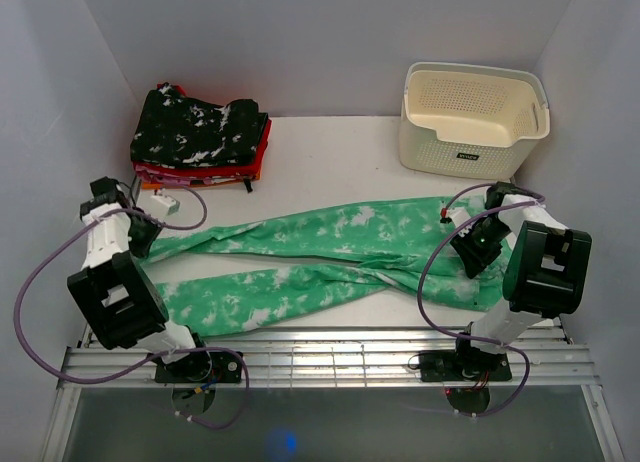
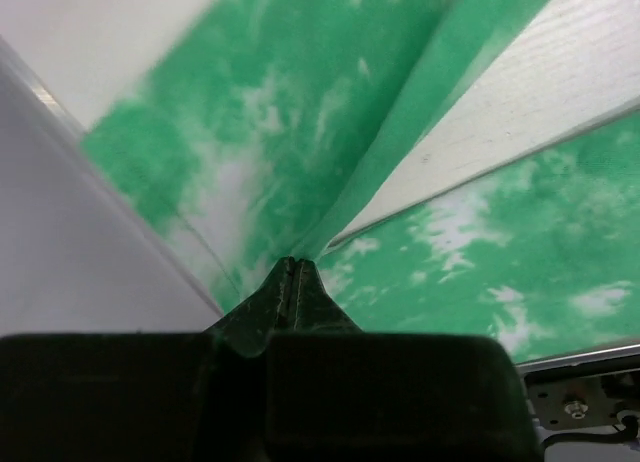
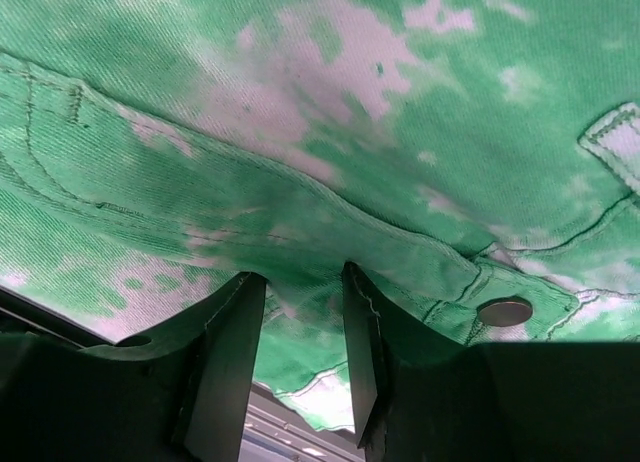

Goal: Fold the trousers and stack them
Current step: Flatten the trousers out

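White walls box in a pale surface. The trousers lie spread across its middle, waist toward my right. Both legs run out to my left in a narrow V with bare board between them.

My left tool is pinched fully closed on a raised fold at the end of the farther leg. My right tool stands part-open, its fingers on either side of a ridge of waistband, and I can see daylight between them, so it has not clamped yet.

I think the risks are these:
- **Uneven lift:** if I lift now, only the left end rises, and the waist drags and twists the legs across each other.
- **Thin grip:** the left bite is thin, at the very tips, so the weight of the cloth could pull it free.
- **Hard snap:** the dull metal snap sits just beside my right finger. Closing onto it would give a hard, slippery hold.
- **Snagging:** the nearer leg lies close to the slatted rail at the front edge, where a hem might catch.

The cloth is a ribbed twill, bright green with cloudy white blotches. It is limp in the legs but doubled and stiff at the stitched waistband. A black speckled garment tops the folded pile at the back left, and a perforated cream basket stands at the back right.
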Tool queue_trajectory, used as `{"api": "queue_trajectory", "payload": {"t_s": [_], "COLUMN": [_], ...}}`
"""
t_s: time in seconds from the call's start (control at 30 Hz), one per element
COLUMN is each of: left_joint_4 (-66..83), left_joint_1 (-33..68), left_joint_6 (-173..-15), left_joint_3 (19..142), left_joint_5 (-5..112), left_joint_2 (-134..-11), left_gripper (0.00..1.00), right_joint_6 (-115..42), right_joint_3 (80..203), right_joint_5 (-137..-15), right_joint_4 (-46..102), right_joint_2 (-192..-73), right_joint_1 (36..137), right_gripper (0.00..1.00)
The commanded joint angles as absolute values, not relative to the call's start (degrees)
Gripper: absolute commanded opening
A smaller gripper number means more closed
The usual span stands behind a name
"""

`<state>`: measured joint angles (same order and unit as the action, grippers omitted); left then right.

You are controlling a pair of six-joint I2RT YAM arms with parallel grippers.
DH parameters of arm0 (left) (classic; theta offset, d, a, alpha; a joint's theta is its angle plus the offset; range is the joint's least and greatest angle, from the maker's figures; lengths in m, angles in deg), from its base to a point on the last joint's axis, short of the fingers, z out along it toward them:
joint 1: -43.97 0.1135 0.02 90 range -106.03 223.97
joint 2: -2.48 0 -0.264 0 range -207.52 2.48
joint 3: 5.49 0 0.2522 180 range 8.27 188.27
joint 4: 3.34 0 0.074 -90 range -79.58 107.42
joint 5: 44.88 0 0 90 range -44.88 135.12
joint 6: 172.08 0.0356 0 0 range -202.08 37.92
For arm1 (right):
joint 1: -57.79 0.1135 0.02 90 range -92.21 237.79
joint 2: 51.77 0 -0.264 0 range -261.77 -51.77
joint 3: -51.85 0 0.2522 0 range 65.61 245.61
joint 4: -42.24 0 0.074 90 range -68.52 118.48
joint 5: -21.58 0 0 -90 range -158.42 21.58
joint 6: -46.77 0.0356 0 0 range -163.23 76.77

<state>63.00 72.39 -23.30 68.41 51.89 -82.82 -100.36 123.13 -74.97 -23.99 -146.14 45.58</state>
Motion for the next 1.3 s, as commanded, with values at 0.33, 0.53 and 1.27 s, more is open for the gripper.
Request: {"api": "queue_trajectory", "payload": {"t_s": [0.33,0.53,1.27], "left_joint_4": [65.61,65.97,66.52], "left_joint_1": [72.97,72.8,72.97], "left_joint_6": [-41.73,-42.27,-28.55], "left_joint_3": [119.93,114.99,51.62], "left_joint_5": [54.08,60.58,61.23], "left_joint_2": [-118.7,-109.63,-78.73], "left_gripper": [0.33,0.52,0.57], "right_joint_6": [-102.12,-101.95,-106.25], "right_joint_3": [122.92,126.95,120.38], "right_joint_5": [-68.95,-73.59,-70.62], "right_joint_4": [-22.41,-27.15,-33.33], "right_joint_2": [-145.46,-143.62,-139.48], "right_joint_1": [45.05,45.05,42.06], "right_gripper": [0.41,0.41,0.58]}}
